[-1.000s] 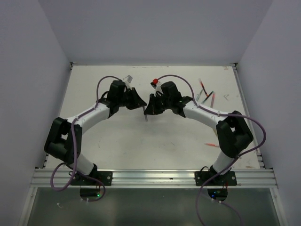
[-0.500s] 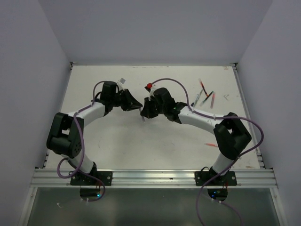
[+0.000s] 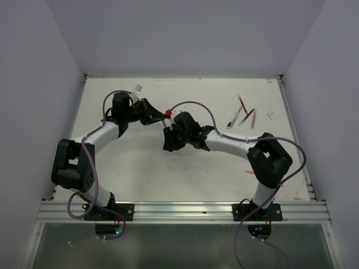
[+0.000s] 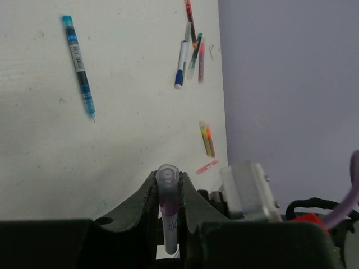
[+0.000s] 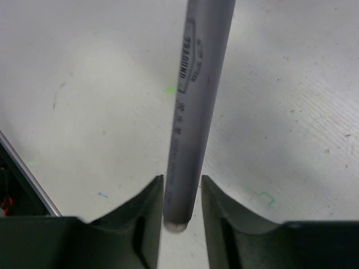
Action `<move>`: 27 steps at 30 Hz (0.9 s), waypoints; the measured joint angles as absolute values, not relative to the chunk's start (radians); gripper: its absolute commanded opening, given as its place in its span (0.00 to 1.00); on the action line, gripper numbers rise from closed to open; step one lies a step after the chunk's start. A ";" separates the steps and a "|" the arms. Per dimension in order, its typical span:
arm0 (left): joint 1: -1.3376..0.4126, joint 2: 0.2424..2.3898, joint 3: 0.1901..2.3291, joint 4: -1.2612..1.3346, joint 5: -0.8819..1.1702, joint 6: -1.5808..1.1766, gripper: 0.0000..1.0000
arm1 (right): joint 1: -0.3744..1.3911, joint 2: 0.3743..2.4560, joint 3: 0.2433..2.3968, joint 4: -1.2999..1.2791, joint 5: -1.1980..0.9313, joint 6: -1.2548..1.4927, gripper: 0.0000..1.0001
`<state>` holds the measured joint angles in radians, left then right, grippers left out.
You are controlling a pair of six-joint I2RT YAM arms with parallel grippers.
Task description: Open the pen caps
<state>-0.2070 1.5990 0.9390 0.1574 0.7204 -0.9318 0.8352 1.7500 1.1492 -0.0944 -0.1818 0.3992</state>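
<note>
My left gripper (image 4: 168, 182) is shut on a purple-grey pen, standing upright between the jaws. In the top view it (image 3: 159, 116) is over the table's middle left. My right gripper (image 5: 182, 193) is part open around the pen's rounded end. The pen presses on the left jaw, with a thin gap at the right one. In the top view this gripper (image 3: 168, 142) is in front and to the right of the left one. The pen reaches from one gripper to the other.
A teal pen (image 4: 78, 64) lies alone on the white table. Several pens (image 3: 244, 115) lie in a cluster at the back right. A yellow and an orange pen (image 4: 206, 137) lie near the right edge, by a reddish pen (image 3: 252, 172). Walls close three sides.
Both grippers have shifted left. The left one has drawn back-left with the pen, the right one has opened and come forward, so the gap between them has grown.
</note>
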 measured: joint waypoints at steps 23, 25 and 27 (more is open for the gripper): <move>-0.203 1.546 0.889 0.169 0.699 -0.897 0.00 | 0.760 1.748 1.205 -0.078 -0.274 0.453 0.40; -0.203 1.546 0.888 0.168 0.699 -0.897 0.00 | 0.758 1.772 1.229 -0.065 -0.285 0.458 0.39; -0.203 1.546 0.888 0.168 0.700 -0.897 0.00 | 0.758 1.795 1.246 -0.048 -0.299 0.467 0.37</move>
<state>-0.2031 1.5455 0.8883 0.1680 0.6998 -0.8974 0.7578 1.7954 1.2465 -0.0483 -0.2985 0.4675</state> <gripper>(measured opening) 0.177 0.389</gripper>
